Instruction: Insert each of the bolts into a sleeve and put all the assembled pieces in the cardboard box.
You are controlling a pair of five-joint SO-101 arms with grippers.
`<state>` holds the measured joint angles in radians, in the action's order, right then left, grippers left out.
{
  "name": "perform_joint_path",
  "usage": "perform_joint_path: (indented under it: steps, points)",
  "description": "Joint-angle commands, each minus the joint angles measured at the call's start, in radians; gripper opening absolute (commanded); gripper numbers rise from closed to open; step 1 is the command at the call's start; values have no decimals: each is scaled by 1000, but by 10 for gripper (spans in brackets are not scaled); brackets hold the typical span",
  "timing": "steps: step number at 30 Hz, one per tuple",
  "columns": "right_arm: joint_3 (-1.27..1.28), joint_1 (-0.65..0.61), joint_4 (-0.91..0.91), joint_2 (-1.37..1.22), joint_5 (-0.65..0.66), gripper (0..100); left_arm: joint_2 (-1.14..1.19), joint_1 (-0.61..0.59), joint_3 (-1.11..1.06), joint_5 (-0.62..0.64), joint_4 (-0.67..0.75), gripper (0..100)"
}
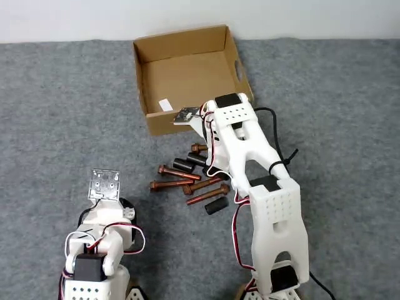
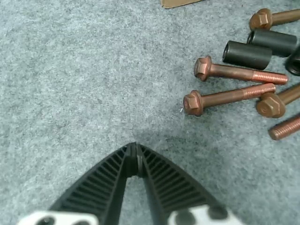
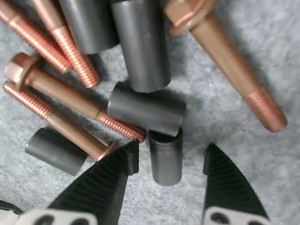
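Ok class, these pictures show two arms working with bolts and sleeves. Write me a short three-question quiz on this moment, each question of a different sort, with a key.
1. True or false: the left gripper is shut.
2. What lies between the fingers of the open right gripper? A) a bolt B) a sleeve C) nothing
3. Fill in: the bolts lie on the grey ___, outside the cardboard box.

Key: 1 true; 2 B; 3 carpet.
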<state>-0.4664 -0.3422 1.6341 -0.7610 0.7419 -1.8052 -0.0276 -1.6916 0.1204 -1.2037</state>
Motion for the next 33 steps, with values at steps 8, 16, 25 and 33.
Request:
perform_joint_path:
  steps: [8, 16, 25, 33]
  points:
    - [-23, 19, 5, -35, 9, 7, -5, -5, 7, 3, 25, 6]
    - [-23, 62, 51, 182, 9, 8, -5, -5, 7, 3, 25, 6]
    - [-20, 148, 160, 446, -74, 8, -5, -5, 7, 3, 25, 6]
    - [75, 234, 163, 700, -242, 8, -5, -5, 7, 3, 25, 6]
